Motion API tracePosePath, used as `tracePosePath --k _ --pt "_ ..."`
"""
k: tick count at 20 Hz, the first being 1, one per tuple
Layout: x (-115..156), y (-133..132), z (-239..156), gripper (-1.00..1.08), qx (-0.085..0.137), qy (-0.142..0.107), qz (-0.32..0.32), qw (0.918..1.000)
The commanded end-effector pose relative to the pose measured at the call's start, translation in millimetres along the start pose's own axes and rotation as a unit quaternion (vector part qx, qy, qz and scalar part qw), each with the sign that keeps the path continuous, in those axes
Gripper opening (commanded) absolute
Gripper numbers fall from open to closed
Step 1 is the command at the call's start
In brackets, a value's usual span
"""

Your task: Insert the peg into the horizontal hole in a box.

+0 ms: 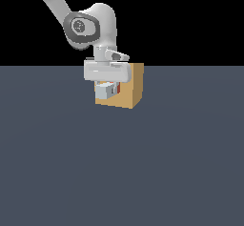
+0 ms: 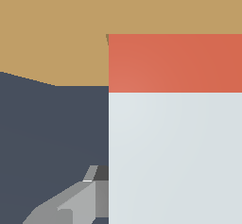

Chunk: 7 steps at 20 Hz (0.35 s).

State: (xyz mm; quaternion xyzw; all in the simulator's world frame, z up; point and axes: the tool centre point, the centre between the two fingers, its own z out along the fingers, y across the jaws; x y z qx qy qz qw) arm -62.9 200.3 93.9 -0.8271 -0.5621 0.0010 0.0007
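The tan box stands on the dark floor in the middle of the exterior view. My gripper hangs in front of the box's face on the exterior view's left and is shut on the peg. The peg lies horizontal, and its red end points at the box. In the wrist view the pale peg fills much of the picture, and its red end meets the tan box face. A thin dark sliver shows at the red end's corner; the hole is otherwise hidden. One grey finger shows beside the peg.
A flat dark grey-blue floor spreads around the box. The arm's white links rise above the gripper toward the exterior view's upper left.
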Motion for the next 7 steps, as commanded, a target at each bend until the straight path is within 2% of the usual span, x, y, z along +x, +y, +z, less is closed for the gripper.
tracePosePath --k 1,7 --pt "11.2 2.0 -2.9 -1.0 -0.002 0.002 0.001 1.0" --pt "19.6 3.0 -2.9 -1.0 -0.002 0.002 0.001 1.0"
